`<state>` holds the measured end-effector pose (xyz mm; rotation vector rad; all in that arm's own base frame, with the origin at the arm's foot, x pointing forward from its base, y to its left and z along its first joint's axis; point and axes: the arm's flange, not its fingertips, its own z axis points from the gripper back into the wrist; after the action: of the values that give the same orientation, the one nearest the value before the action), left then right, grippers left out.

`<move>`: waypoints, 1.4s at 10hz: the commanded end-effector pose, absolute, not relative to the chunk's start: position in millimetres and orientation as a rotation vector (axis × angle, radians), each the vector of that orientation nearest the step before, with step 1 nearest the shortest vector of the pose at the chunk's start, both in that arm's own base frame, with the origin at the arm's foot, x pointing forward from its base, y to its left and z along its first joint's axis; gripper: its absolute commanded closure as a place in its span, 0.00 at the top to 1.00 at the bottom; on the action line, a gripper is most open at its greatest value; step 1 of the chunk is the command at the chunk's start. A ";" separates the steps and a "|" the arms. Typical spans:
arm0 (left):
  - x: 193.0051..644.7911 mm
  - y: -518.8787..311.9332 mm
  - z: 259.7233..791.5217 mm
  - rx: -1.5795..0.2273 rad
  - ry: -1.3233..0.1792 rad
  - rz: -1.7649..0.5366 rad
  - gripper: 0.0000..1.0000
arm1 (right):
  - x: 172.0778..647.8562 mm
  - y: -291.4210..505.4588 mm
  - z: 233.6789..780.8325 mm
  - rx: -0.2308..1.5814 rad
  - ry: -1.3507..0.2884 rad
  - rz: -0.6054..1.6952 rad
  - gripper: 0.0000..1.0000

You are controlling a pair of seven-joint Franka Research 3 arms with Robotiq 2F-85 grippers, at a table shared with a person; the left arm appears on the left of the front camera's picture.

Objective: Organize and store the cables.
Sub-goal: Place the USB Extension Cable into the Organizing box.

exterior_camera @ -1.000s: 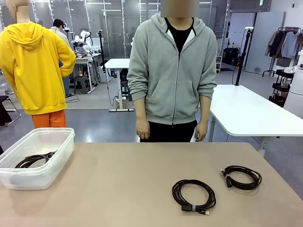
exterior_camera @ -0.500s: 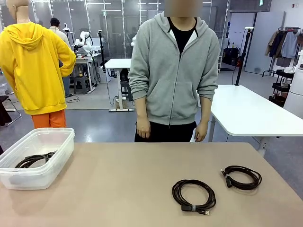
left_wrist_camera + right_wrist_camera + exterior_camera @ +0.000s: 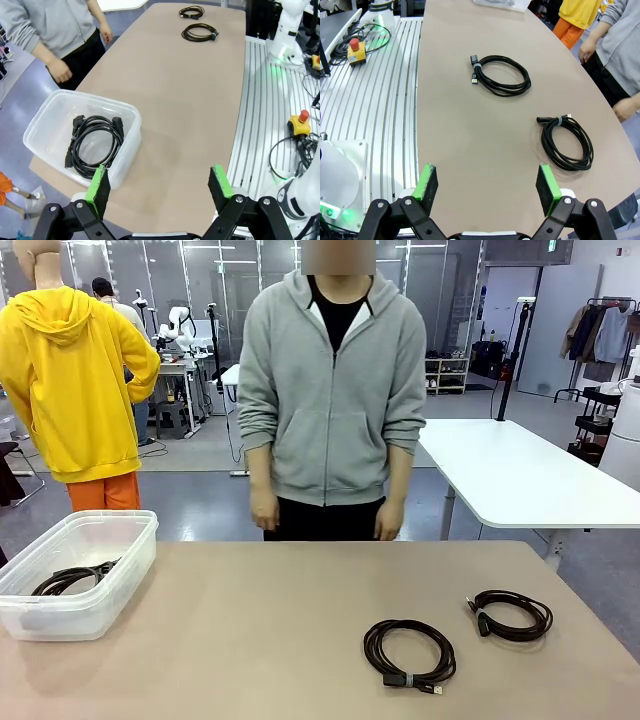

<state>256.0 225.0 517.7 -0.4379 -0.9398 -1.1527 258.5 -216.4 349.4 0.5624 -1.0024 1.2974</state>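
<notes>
Our left hand [image 3: 159, 176] and right hand [image 3: 487, 176] gape wide, empty — two cables [image 3: 408, 677] on the desk [image 3: 250, 640], another in the bin [image 3: 125, 575].

White tables [image 3: 520, 475] on grey floor [image 3: 200, 505], glass partitions [image 3: 215, 290] behind.

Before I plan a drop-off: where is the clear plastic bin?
In the front view, the clear plastic bin sits at the left edge of the table, the robot's left, holding a coiled cable, far from the loose cables.
</notes>
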 end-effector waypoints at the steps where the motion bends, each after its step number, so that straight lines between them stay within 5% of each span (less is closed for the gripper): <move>1: 255.7 223.9 516.3 -0.446 -0.972 -1.167 1.00 | 258.5 -216.4 349.4 0.562 -1.002 1.297 1.00; 6: 258.9 210.9 524.4 -0.436 -0.930 -1.189 1.00 | 259.2 -215.7 351.5 0.558 -1.003 1.306 1.00; 14: 259.2 -116.4 548.2 -0.514 -0.627 -1.861 1.00 | 259.2 -215.7 351.5 0.558 -1.003 1.306 1.00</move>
<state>244.8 -102.2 544.7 -0.5326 -0.6270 -1.8429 260.0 -214.7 351.3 0.5593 -0.9980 1.3101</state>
